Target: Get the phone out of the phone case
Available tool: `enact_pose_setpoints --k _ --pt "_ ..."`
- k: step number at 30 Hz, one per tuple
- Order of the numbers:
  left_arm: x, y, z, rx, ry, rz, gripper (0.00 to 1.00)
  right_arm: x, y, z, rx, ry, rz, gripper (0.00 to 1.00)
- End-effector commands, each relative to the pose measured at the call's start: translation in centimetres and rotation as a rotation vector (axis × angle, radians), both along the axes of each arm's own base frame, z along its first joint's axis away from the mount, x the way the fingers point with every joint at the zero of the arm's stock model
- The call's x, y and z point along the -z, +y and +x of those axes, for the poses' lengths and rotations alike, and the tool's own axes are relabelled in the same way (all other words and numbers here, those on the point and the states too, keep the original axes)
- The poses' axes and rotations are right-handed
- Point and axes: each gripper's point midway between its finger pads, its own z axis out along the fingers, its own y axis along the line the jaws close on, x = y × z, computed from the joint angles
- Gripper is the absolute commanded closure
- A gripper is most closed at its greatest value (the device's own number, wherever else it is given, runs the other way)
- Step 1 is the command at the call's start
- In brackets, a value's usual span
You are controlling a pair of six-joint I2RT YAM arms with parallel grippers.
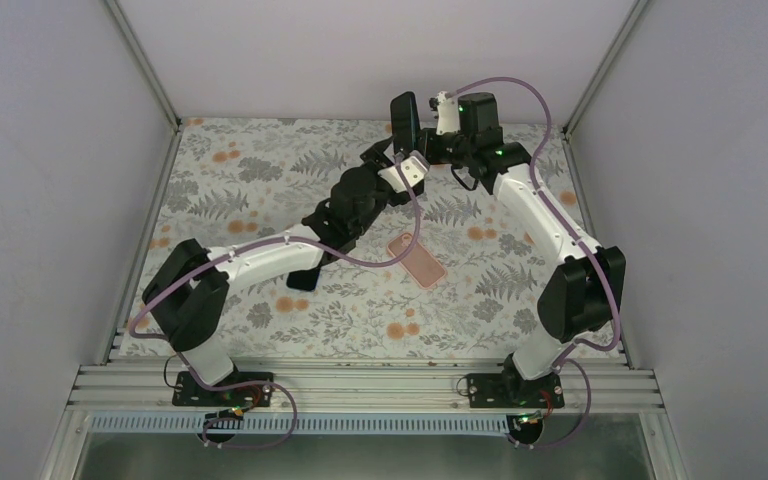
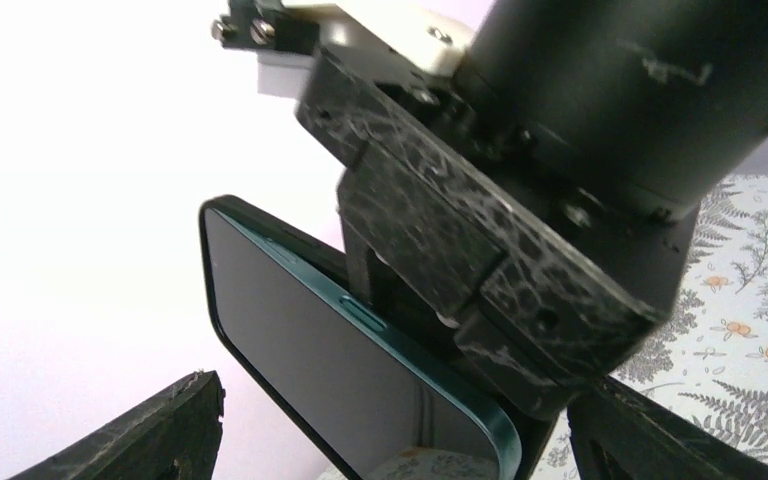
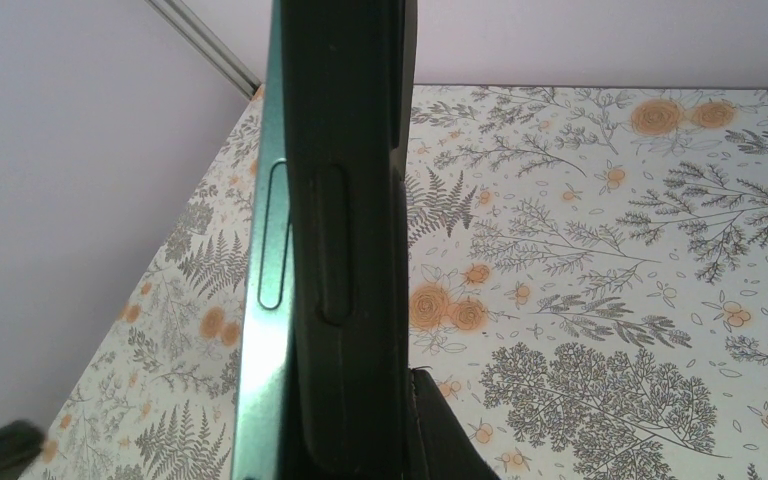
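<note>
My right gripper (image 1: 416, 127) is shut on the phone case (image 1: 405, 120) and holds it upright above the far middle of the table. The right wrist view shows the black case (image 3: 345, 250) edge-on, with the teal phone edge (image 3: 265, 300) standing out along its left side; one finger (image 3: 450, 430) presses the case, and the other is hidden. My left gripper (image 1: 396, 152) is open right beside the phone. In the left wrist view its fingertips (image 2: 175, 425) stand wide apart either side of the dark phone screen (image 2: 340, 380), not touching it.
A pink flat phone-shaped item (image 1: 417, 260) lies on the floral table (image 1: 260, 170) in the middle. Grey walls and metal frame posts (image 1: 145, 65) enclose the table. The two arms meet closely at the far centre.
</note>
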Motion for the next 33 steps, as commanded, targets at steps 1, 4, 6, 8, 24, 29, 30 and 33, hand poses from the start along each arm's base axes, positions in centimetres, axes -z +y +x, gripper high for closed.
enact_pose_setpoints --k 1,4,6,8,24,29,30,33 --pt "-1.8 1.0 -0.4 -0.004 -0.023 -0.047 0.15 -3.6 0.0 0.1 -0.009 -0.096 0.039 0.97" --pt "-1.5 1.3 0.1 -0.021 -0.032 -0.034 0.15 -3.4 0.1 0.1 -0.011 -0.091 0.039 0.97" --pt "-1.1 1.6 0.9 -0.048 -0.032 -0.023 0.15 -3.5 0.1 0.1 -0.013 -0.093 0.042 0.97" --pt "-0.6 1.5 1.5 -0.048 -0.018 -0.012 0.15 -3.7 0.1 0.0 -0.016 -0.095 0.045 0.97" --pt "0.5 3.9 3.7 -0.25 -0.099 0.007 0.28 -4.4 0.6 -0.5 -0.052 -0.089 0.068 0.97" --pt "-0.2 6.3 3.8 -0.401 -0.252 0.006 0.26 -5.0 1.4 -1.5 -0.114 -0.083 0.097 0.97" --pt "-0.2 6.9 3.7 -0.437 -0.268 0.002 0.26 -5.1 1.5 -1.7 -0.126 -0.081 0.101 0.97" --pt "-0.1 7.6 3.6 -0.475 -0.319 -0.001 0.27 -5.2 2.1 -2.6 -0.182 -0.07 0.117 0.97"
